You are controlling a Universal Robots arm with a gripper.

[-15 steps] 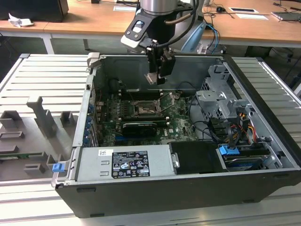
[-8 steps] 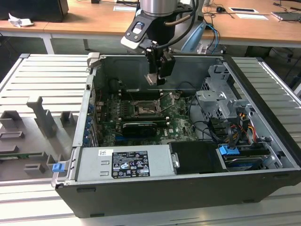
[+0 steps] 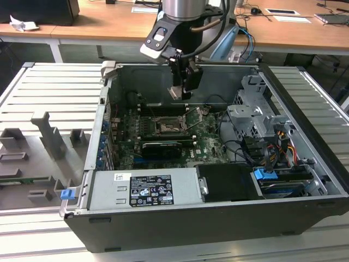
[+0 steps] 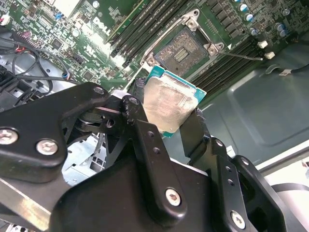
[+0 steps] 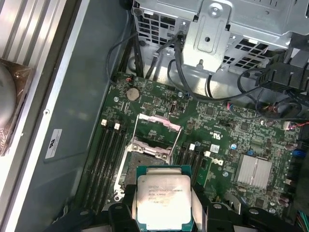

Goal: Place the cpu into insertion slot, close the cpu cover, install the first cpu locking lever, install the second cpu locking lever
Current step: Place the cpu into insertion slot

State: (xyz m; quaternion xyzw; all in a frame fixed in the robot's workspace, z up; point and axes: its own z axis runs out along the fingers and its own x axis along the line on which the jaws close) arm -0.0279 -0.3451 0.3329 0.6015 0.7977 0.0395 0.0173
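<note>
Two fingers [image 4: 137, 113] pinch the cpu [image 4: 166, 101] by opposite edges, metal face toward the wrist cameras, which leaves its underside free to meet the contacts. The gripper [image 3: 182, 91] hangs in the upper centre of the exterior view, inside the open case [image 3: 305, 109]. At that view's centre, below and apart from the chip, the slot [image 4: 181, 48] lies bare with its cover [image 5: 159, 121] tipped up, apparently to keep the way down clear.
</note>
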